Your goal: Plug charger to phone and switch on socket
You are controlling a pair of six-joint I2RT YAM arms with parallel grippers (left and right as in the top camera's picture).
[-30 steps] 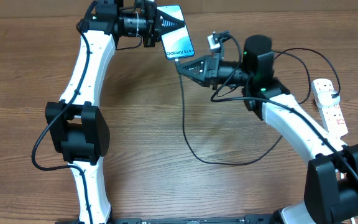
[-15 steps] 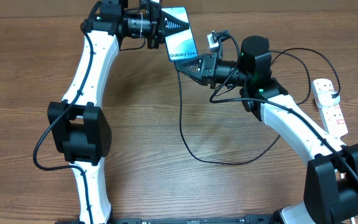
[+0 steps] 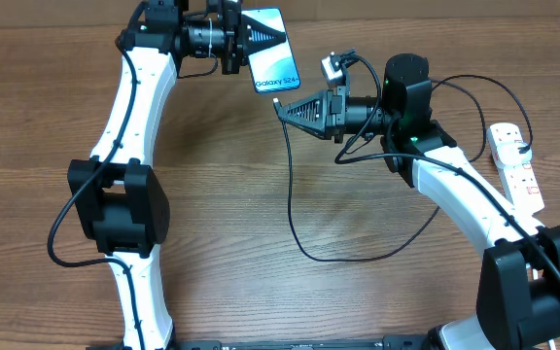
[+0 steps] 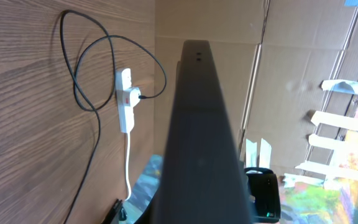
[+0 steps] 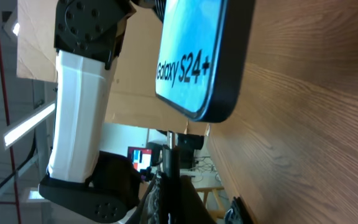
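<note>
Wood-grain table (image 3: 222,243), cardboard wall (image 3: 436,8) behind. The left end effector (image 3: 251,41) clamps the phone (image 3: 272,53), held aloft. The right end effector (image 3: 285,105) pinches the charger (image 3: 289,190) tip just short of it. The socket (image 3: 515,165) lies far right.

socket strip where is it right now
In the overhead view the socket strip lies at the far right of the table, just outside the right arm.

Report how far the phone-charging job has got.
Done: the left gripper holds the phone up, and the right gripper is shut on the tip of the charger. In hand: lining that tip up with the phone's lower edge; it is not yet inserted. Left: push it in, then switch on the socket, which neither gripper is near.
</note>
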